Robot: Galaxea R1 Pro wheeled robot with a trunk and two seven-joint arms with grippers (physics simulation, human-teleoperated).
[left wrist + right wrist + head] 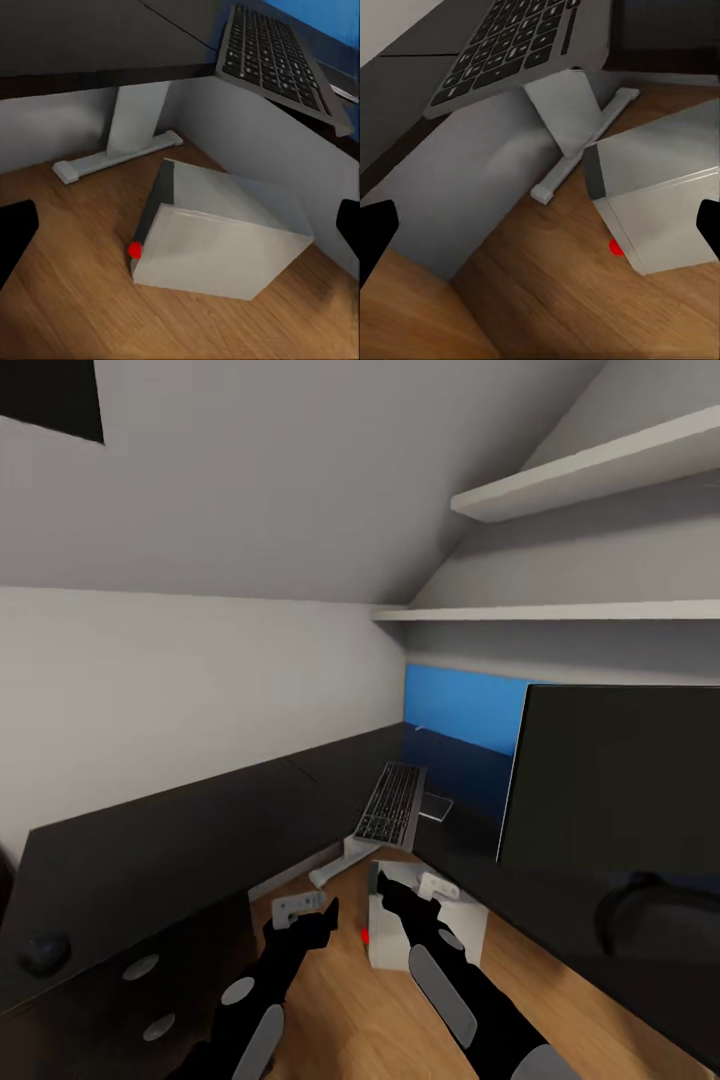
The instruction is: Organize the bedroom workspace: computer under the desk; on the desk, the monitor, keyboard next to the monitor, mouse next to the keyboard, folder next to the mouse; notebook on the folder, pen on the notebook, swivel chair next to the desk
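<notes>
two pincers, left (322, 916) and right (385, 888), both released, above one computer (425, 930); one keyboard (390, 805) overhangs the worktop (150, 840).

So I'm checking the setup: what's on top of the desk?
The keyboard, overhanging the desk edge, and the monitor. Anything behind the monitor is hidden.

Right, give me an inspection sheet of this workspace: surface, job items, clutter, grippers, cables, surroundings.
Surface: matt black desk, L-shaped, drawer knobs at its near left.
Job's things: grey computer on the wooden floor, red light on its front edge; keyboard overhanging the desk's inner corner; monitor on the desk at right; blue wall panel behind it.
Clutter: dark round object on the desk's left end.
Grippers: left gripper and right gripper both open above the computer.
Cables: nothing seen.
Surroundings: sloped grey walls, two white shelves.
</notes>
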